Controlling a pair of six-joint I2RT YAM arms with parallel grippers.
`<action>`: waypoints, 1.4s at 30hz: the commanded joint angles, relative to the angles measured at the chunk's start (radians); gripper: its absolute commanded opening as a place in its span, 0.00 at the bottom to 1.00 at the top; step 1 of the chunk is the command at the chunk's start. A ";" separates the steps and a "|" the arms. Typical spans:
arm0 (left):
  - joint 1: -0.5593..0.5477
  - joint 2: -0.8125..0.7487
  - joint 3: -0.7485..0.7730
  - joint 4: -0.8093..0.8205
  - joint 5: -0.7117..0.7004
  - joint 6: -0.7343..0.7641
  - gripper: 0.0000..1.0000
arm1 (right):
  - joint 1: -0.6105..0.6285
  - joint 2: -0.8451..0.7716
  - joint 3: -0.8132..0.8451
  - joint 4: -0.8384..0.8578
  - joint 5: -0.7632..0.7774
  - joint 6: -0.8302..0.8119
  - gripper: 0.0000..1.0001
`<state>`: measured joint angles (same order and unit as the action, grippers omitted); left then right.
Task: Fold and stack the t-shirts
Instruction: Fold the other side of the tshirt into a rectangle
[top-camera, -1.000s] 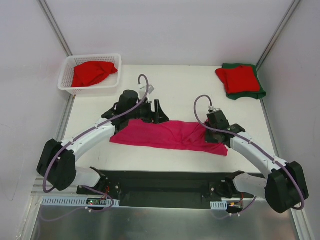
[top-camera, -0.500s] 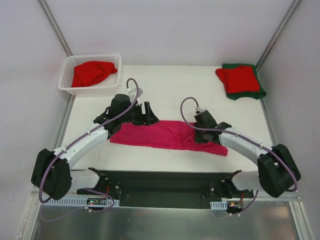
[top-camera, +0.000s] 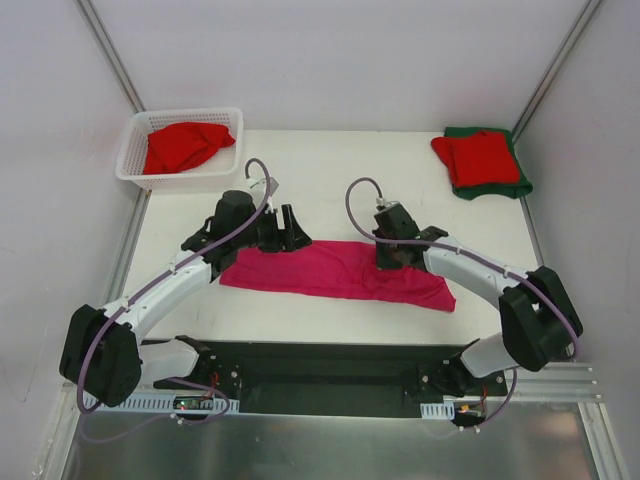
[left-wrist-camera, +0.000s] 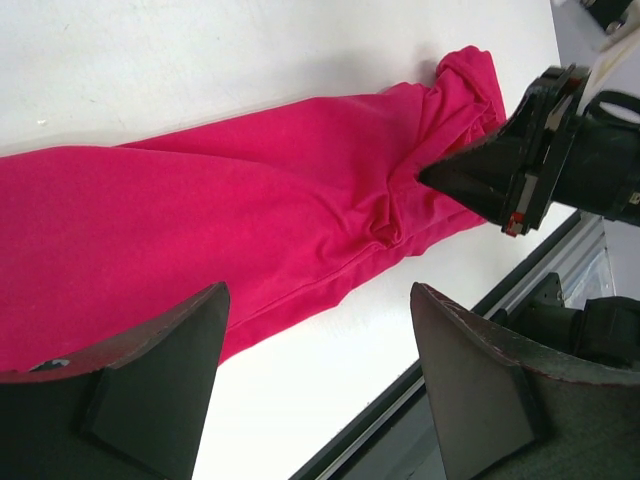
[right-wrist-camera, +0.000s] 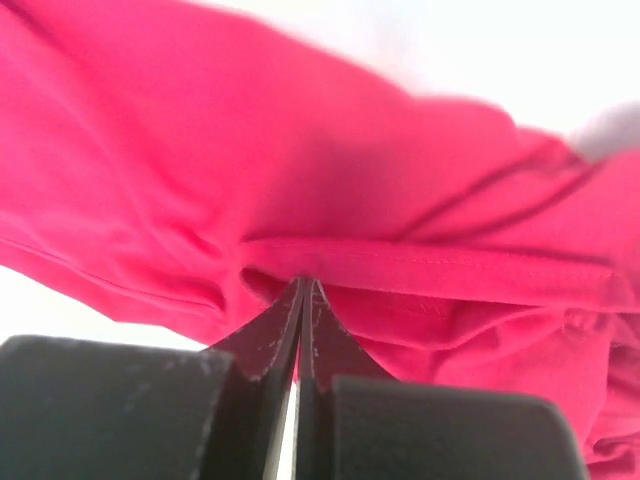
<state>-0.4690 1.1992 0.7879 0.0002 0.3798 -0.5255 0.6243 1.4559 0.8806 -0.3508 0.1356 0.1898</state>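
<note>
A magenta-pink t-shirt (top-camera: 330, 268) lies as a long folded strip across the middle of the table. My left gripper (top-camera: 290, 235) hovers over its left end, open, with nothing between the fingers (left-wrist-camera: 318, 290); the shirt (left-wrist-camera: 200, 210) lies beyond them. My right gripper (top-camera: 388, 262) is shut, its tips (right-wrist-camera: 303, 282) pressed against a hem fold of the shirt (right-wrist-camera: 350, 150), with wrinkles bunched around them. In the left wrist view the right gripper (left-wrist-camera: 432, 176) points into the cloth. A folded red t-shirt (top-camera: 478, 158) lies on a dark green one (top-camera: 503, 187) at the back right.
A white lattice basket (top-camera: 135, 150) at the back left holds a crumpled red t-shirt (top-camera: 185, 145). The black base rail (top-camera: 320, 365) runs along the near edge. White walls close in the table on both sides.
My right gripper has slid left along the magenta shirt, staying shut, bunching cloth ahead of it. My left gripper has drawn back to the left, still open.
</note>
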 joint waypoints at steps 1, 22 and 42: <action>0.015 -0.043 -0.010 0.004 -0.009 0.019 0.73 | 0.008 0.030 0.112 -0.007 0.018 -0.038 0.01; 0.017 -0.003 -0.001 0.004 0.053 0.022 0.72 | 0.009 -0.189 0.048 -0.168 0.114 -0.033 0.01; 0.018 0.023 -0.016 0.049 0.073 0.018 0.72 | 0.009 -0.134 -0.097 -0.033 0.098 -0.010 0.01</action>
<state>-0.4625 1.2358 0.7700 0.0193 0.4389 -0.5232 0.6289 1.2953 0.7570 -0.4252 0.2272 0.1753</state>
